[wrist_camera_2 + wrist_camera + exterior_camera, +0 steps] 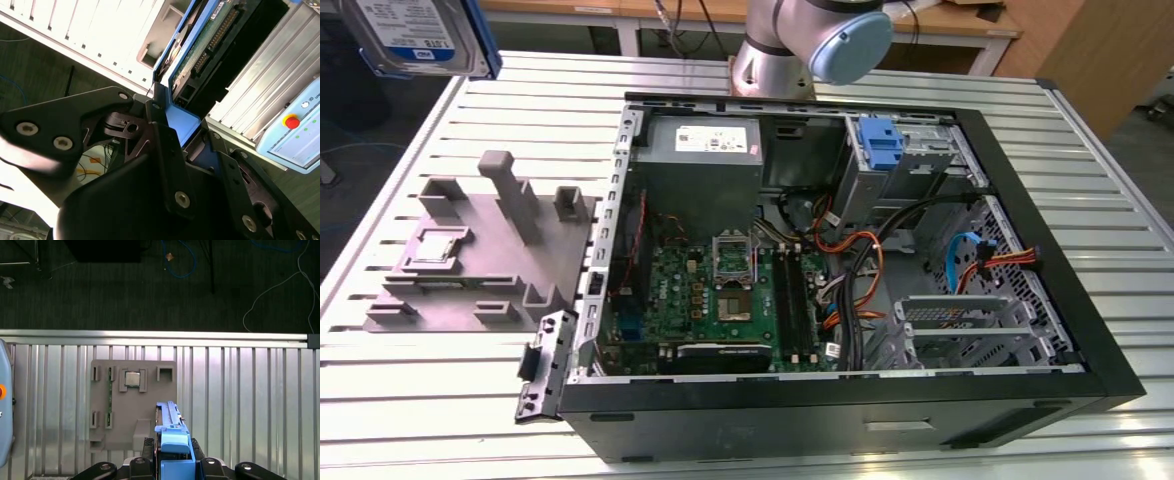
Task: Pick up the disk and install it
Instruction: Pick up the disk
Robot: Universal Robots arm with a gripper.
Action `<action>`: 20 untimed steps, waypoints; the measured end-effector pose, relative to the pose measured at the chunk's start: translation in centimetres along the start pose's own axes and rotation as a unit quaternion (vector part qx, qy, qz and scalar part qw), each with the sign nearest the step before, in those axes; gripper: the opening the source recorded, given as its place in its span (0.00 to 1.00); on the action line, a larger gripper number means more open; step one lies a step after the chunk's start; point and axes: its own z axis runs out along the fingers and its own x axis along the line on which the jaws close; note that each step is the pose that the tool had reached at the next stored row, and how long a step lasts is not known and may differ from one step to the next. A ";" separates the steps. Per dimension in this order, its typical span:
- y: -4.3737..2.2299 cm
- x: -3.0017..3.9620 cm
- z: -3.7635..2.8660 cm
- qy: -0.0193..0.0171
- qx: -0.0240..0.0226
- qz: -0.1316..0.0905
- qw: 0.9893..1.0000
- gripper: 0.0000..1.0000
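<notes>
Black fingers [167, 150] grip tight the blue plastic frame of the flat silver-grey disk [416, 35], white-and-blue label showing, held high at the exterior view's far left above the ribbed aluminium desk [440, 400] and grey moulded fixture [480, 250].

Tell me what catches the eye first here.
The open computer case lies mid-frame in the exterior view, on the slatted table. At that view's upper left is the disk, held off the table; both wrist views show the gripper clamped on it.
</notes>
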 end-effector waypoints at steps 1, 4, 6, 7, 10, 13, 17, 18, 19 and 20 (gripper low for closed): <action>-0.01 0.00 0.00 0.000 0.000 0.000 1.000 0.37; -0.03 0.01 0.00 0.000 0.000 0.000 1.000 0.37; -0.03 0.11 -0.01 0.000 0.000 0.000 1.000 0.37; -0.03 0.19 -0.01 0.000 0.000 0.000 1.000 0.37; -0.03 0.49 -0.02 0.000 0.000 0.000 1.000 0.37; -0.03 0.52 -0.02 0.000 0.000 0.000 1.000 0.37; -0.24 0.54 -0.03 0.000 0.000 0.000 1.000 0.37; -0.37 0.53 -0.02 0.000 0.000 0.000 1.000 0.37; -0.52 0.53 -0.03 0.000 0.000 0.000 1.000 0.37; -0.67 0.53 -0.04 0.000 0.000 0.000 1.000 0.37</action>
